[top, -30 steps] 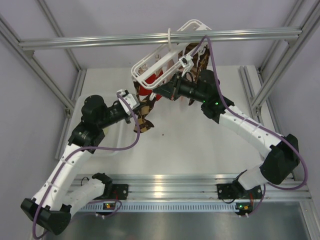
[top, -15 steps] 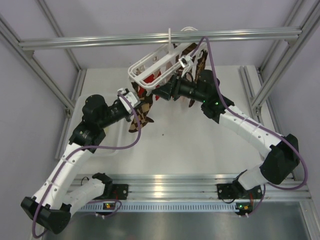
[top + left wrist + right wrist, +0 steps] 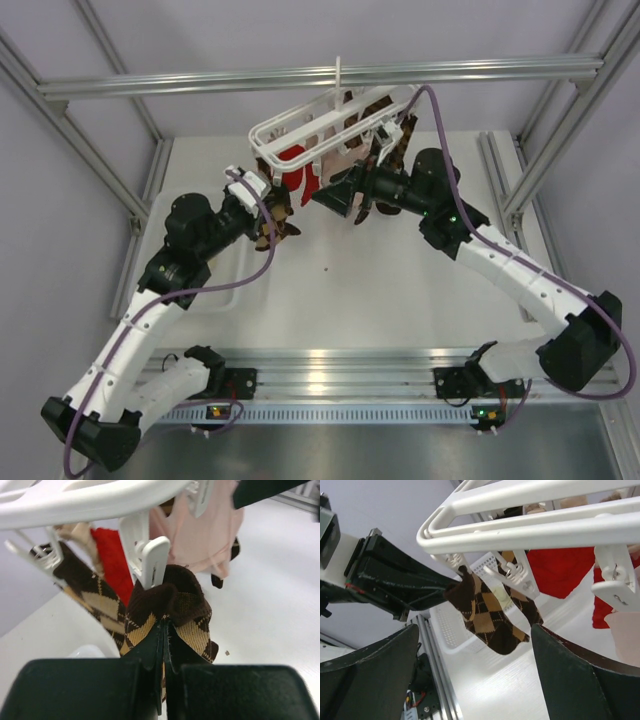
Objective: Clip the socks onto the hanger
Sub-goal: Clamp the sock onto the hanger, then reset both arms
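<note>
The white hanger [image 3: 300,125] hangs from the top bar. My left gripper [image 3: 165,627] is shut on a brown-and-tan check sock [image 3: 175,600], held up right under a white clip [image 3: 152,562] whose tip meets the cuff; whether the clip bites it I cannot tell. From below, that sock [image 3: 487,612] hangs at the frame's [image 3: 520,525] corner, and a second check sock [image 3: 525,607] dangles from a clip beside it. My right gripper [image 3: 475,672] is open, empty, just below the hanger. From above, the left gripper [image 3: 262,205] and right gripper [image 3: 325,195] face each other.
A red sock [image 3: 560,570] and a pale pink sock [image 3: 200,530] hang from other clips. A white perforated basket [image 3: 450,625] sits on the table at the left. Aluminium frame posts [image 3: 540,170] stand along both sides.
My right gripper has opened and pulled back from the hanger. The hanger has swung back toward level. My left gripper still holds the check sock at the frame's left end.
</note>
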